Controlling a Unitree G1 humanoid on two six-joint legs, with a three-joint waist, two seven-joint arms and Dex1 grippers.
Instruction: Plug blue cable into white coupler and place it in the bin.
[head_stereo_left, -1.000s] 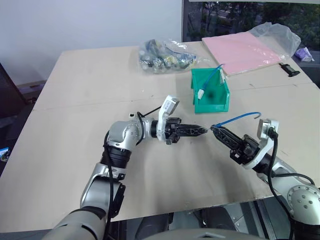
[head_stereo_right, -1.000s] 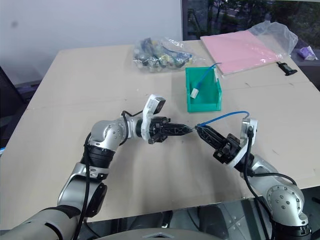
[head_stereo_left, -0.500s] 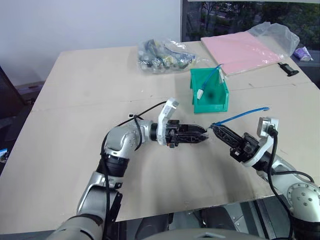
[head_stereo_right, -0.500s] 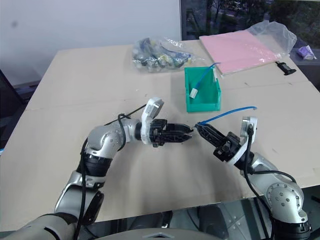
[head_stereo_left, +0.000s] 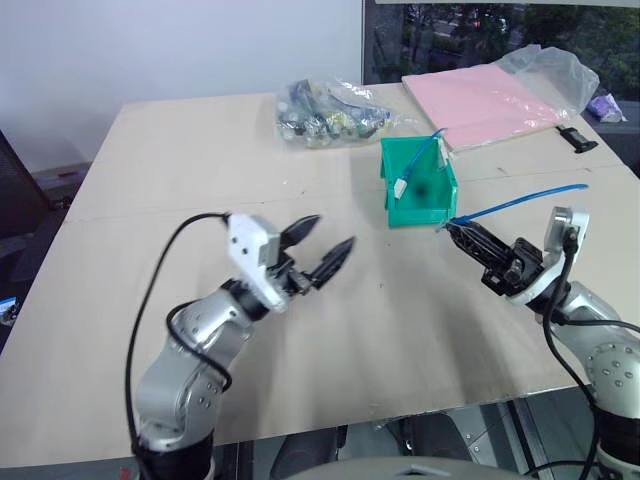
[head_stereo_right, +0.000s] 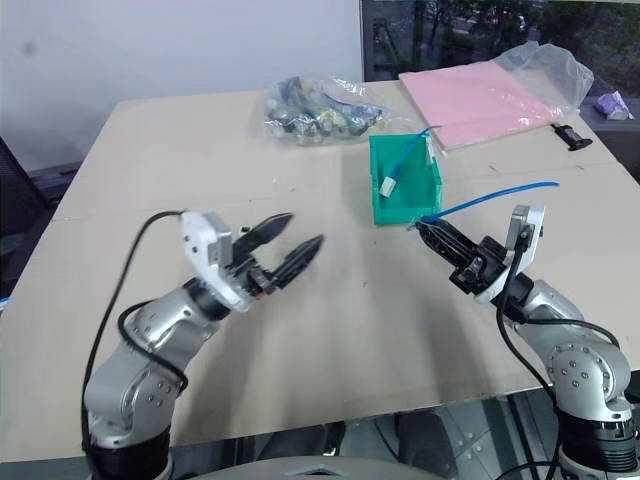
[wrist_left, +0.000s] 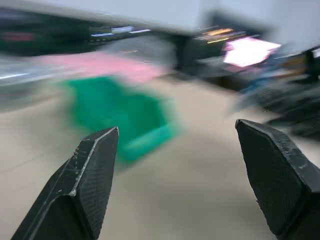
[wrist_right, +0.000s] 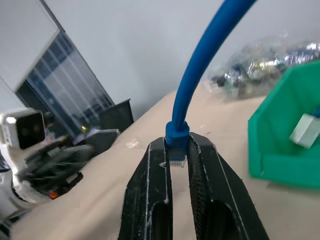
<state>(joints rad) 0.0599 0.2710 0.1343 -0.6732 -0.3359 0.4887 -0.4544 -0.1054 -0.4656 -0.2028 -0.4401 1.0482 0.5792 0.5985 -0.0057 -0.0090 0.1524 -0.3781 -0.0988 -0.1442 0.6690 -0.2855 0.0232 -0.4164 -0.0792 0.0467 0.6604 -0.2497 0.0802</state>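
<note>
My right gripper (head_stereo_left: 451, 227) is shut on the blue cable (head_stereo_left: 520, 202) just behind its plug, and the rest of the cable arcs up and back to the right. Between the fingers the plug end (wrist_right: 176, 161) shows bare. That gripper's tip hovers just right of the front of the green bin (head_stereo_left: 432, 200). Inside the bin lies a white coupler (head_stereo_left: 400, 187) on the end of another blue strand. My left gripper (head_stereo_left: 328, 235) hangs open and empty over the table, well to the left of the bin (wrist_left: 125, 117).
At the back of the table lies a clear bag of parts (head_stereo_left: 330, 110). A pink sheet (head_stereo_left: 490, 100) with a crumpled plastic bag (head_stereo_left: 560, 65) is at the back right, with a small black object (head_stereo_left: 580, 140) near the right edge.
My left gripper has opened, rolled and swung left, away from the right gripper's tip. The right gripper has carried the cable a little up and right, toward the bin.
</note>
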